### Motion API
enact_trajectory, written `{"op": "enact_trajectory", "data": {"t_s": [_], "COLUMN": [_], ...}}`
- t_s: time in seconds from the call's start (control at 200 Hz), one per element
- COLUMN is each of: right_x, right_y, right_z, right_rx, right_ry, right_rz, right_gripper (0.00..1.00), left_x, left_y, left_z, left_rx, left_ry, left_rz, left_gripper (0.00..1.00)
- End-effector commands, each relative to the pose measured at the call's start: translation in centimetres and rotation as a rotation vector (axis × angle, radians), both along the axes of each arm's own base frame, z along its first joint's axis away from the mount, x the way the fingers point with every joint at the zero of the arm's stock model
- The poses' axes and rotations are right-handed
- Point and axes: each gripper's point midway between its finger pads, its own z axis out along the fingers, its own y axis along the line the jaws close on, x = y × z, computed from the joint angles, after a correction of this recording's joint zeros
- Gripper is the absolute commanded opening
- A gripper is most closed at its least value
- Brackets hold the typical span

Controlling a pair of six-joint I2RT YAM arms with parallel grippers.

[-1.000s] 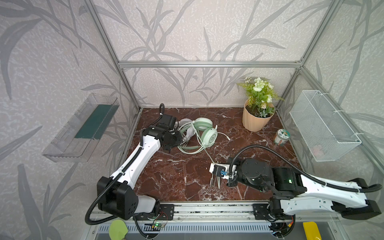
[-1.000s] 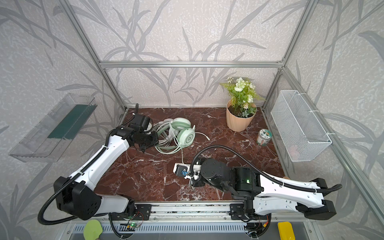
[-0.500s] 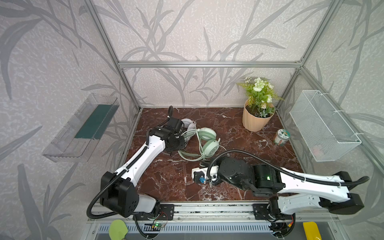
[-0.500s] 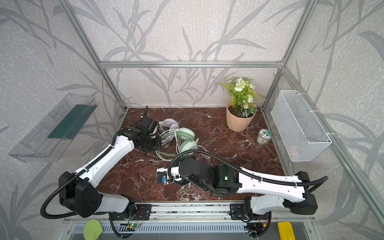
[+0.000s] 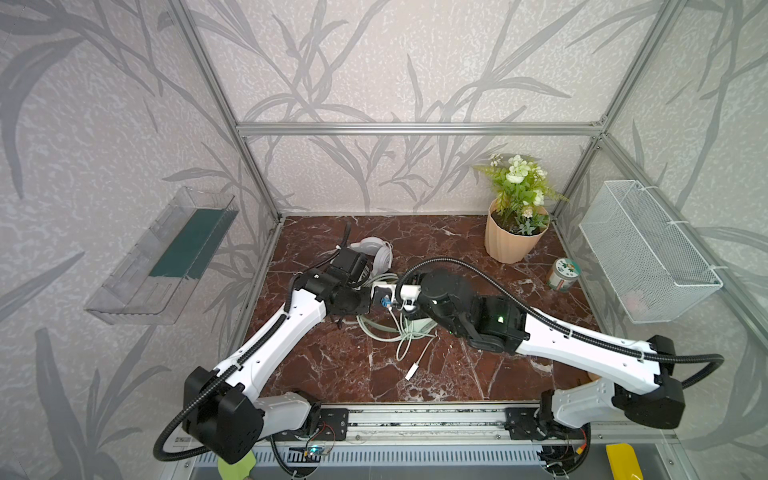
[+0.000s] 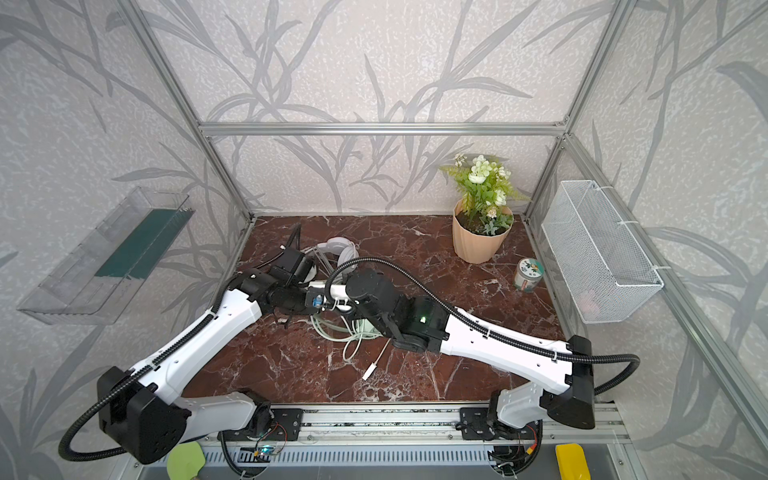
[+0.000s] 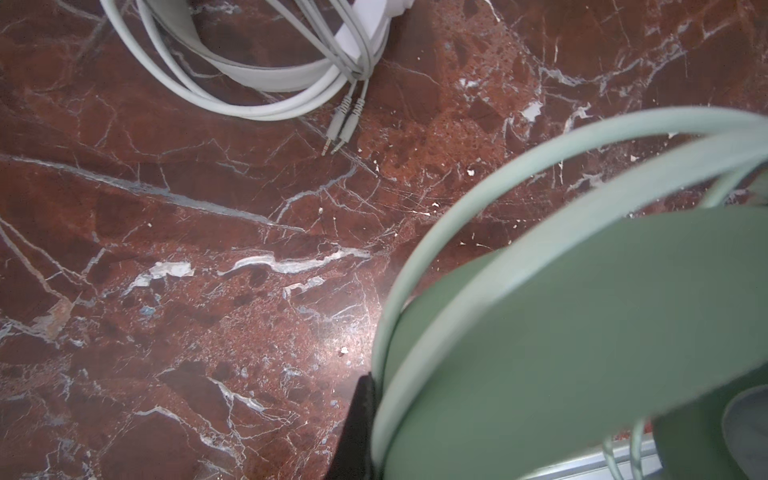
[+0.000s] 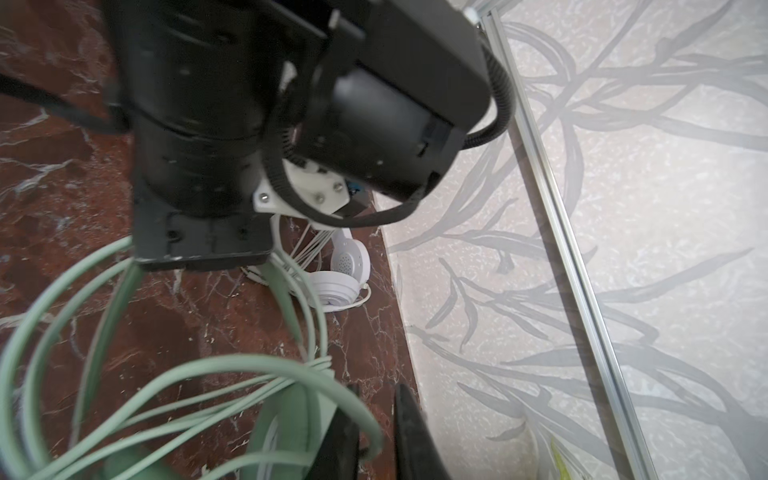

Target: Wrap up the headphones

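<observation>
The mint green headphones (image 5: 388,328) lie mid-table under both wrists in both top views, their cable looped, its white plug (image 5: 411,376) trailing toward the front. My left gripper (image 7: 386,432) is shut on their headband (image 7: 540,232); only one black finger (image 7: 357,428) shows. My right gripper (image 8: 376,436) meets the left wrist (image 5: 349,299). Its jaws stand slightly open with a mint cable loop (image 8: 349,399) crossing between them. The white headphones (image 5: 374,253) rest behind, cable coiled, jack plugs (image 7: 340,129) on the marble.
A peach plant pot (image 5: 513,245) and a small tin (image 5: 562,274) stand at the back right. A wire basket (image 5: 648,253) hangs on the right wall and a clear shelf (image 5: 166,257) on the left wall. The side wall (image 8: 582,291) is well clear of the right gripper.
My right arm swept from the front middle up and left to meet the left wrist, and its jaws parted a little. The left arm drew the mint headphones forward, toward the table's middle.
</observation>
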Motion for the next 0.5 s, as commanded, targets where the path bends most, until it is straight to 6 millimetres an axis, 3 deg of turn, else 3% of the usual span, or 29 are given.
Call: {"op": "enact_trajectory", "data": {"t_s": [0.0, 0.15, 0.265, 0.38, 0.4, 0.495], "right_x": [2.5, 4.6, 6.3, 6.6, 7.7, 8.5], "right_y": [-0.4, -1.2, -2.4, -2.8, -3.7, -4.4], "right_z": [1.8, 2.2, 3.6, 4.6, 4.7, 5.1], "right_rx": [0.083, 0.134, 0.208, 0.285, 0.296, 0.311], "right_ry": [-0.028, -0.02, -0.03, 0.004, 0.005, 0.0], "right_rz": [-0.1, -0.173, -0.239, -0.236, -0.264, -0.285], "right_gripper": [0.19, 0.19, 0.2, 0.24, 0.25, 0.27], "left_x": [-0.7, -1.5, -2.0, -2.4, -2.5, -2.9], "left_y": [-0.9, -1.3, -1.8, -2.3, -2.4, -3.1], "left_z": [1.3, 1.5, 1.6, 1.9, 2.0, 2.2], "left_rx": [-0.039, -0.044, -0.043, -0.042, -0.043, -0.044], "left_ry": [-0.048, -0.055, -0.055, -0.063, -0.065, -0.067], "left_rz": [-0.052, -0.078, -0.103, -0.127, -0.133, -0.163], "left_gripper": [0.0, 0.0, 0.0, 0.0, 0.0, 0.0]}}
